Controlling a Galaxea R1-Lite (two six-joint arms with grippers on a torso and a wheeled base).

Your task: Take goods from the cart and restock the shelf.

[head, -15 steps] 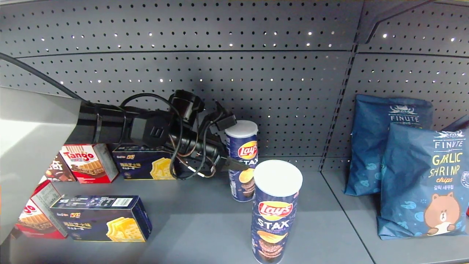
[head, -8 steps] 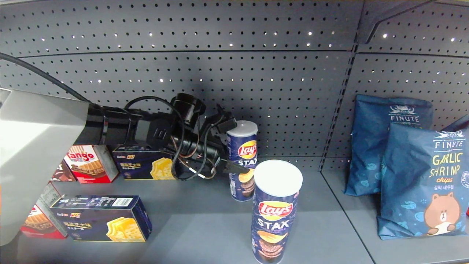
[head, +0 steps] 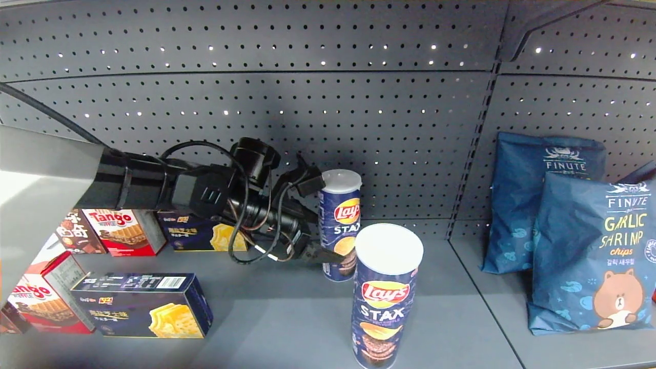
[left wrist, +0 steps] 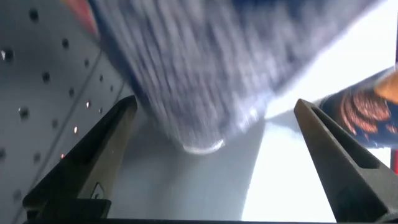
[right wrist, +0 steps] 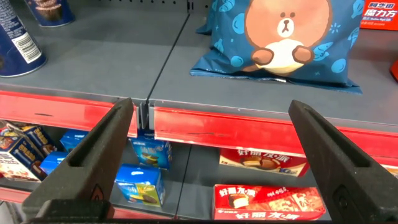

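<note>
In the head view, the left arm lies across the grey shelf [head: 287, 318] from its left edge. The left gripper [head: 328, 252] is at the lower half of the rear chip can [head: 339, 220], which stands upright near the back edge, about midway along. One finger [head: 320, 253] shows in front of the can's side. A front chip can [head: 387, 297] stands upright close to the front edge, just beside the rear one and apart from it. Red wafer boxes [head: 120, 231] and dark blue cracker boxes [head: 148, 305] fill the left end. Blue snack bags [head: 589, 256] lean at the right end.

In the left wrist view, the left gripper [left wrist: 216, 104] has its fingers [left wrist: 87, 168] spread wide, one on each side of the rear chip can [left wrist: 205, 74]. The can is badly blurred, but there seems to be a gap between it and each finger, and its base appears to rest on the shelf. Part of the front chip can [left wrist: 373, 106] shows past the far finger.

In the right wrist view, the right gripper [right wrist: 211, 107] hangs in front of the shelf's front edge with its fingers wide apart and nothing between them. Beyond them runs the red price strip [right wrist: 217, 127]. A bear-printed snack bag [right wrist: 286, 43] lies on the shelf just behind its front edge. Blue boxes [right wrist: 140, 183] and red boxes [right wrist: 267, 202] sit on a lower shelf.
</note>
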